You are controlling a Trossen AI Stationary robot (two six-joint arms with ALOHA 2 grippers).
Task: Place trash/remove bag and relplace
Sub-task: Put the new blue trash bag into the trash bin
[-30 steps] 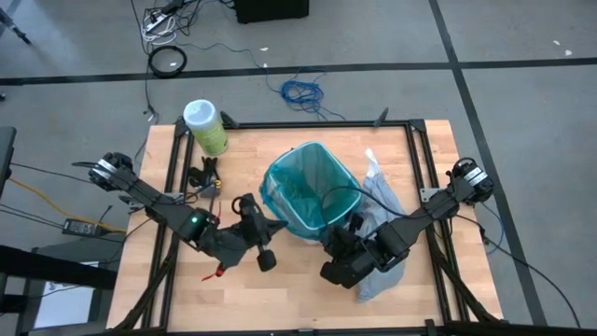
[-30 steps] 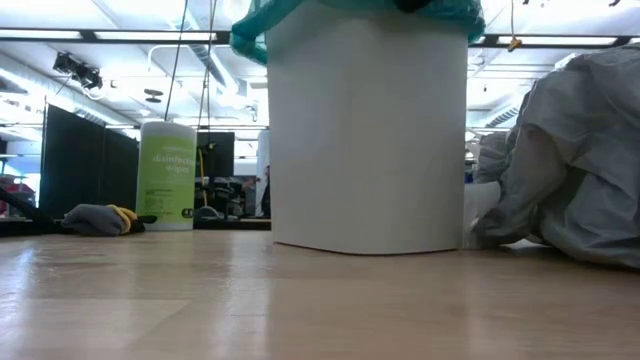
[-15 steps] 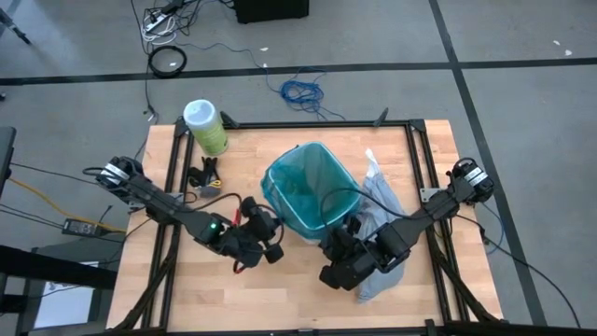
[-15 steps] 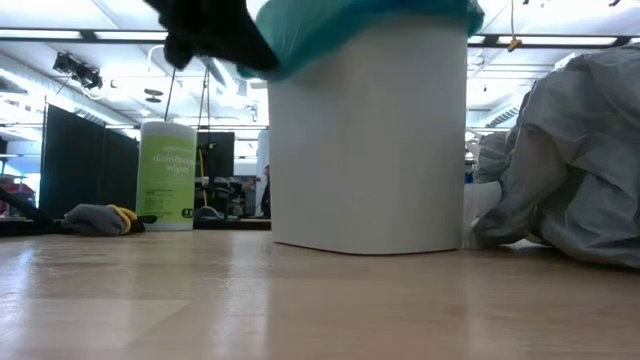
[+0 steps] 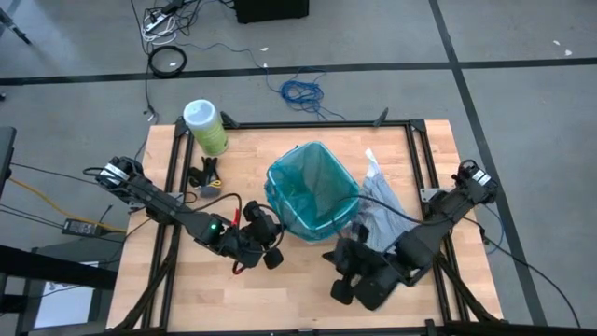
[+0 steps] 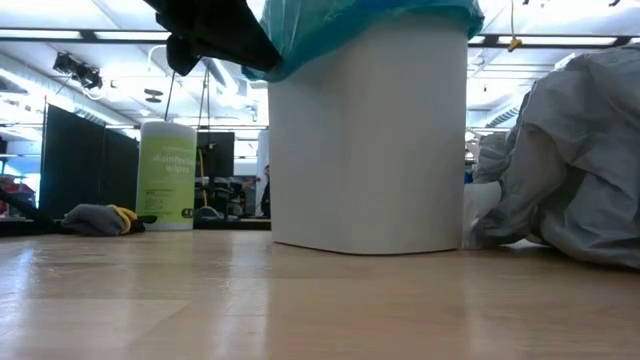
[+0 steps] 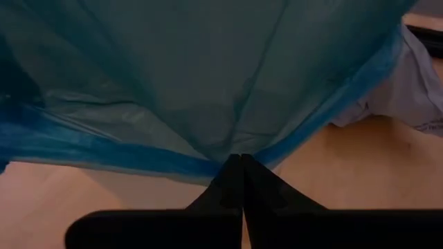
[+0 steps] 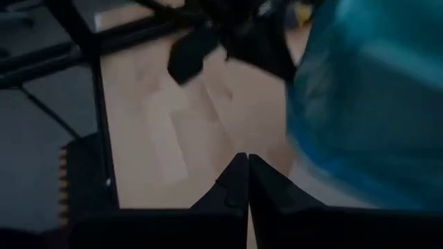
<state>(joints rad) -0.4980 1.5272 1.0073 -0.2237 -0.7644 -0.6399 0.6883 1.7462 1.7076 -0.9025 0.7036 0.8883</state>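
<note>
Left gripper (image 7: 241, 160) pinches the teal bag's (image 5: 312, 187) hem at the bin's (image 6: 365, 140) left rim; right gripper (image 8: 247, 166) hangs shut and empty near the tabletop's (image 5: 298, 280) front edge.

To seat the liner well, I'd judge the pinched hem wants drawing outward and down over the rim, evenly, without tipping the bin. No trash can be seen inside the teal-lined bin. The grey-white bag (image 5: 378, 210) sits crumpled, bulging, just beside the bin toward the right edge.
</note>
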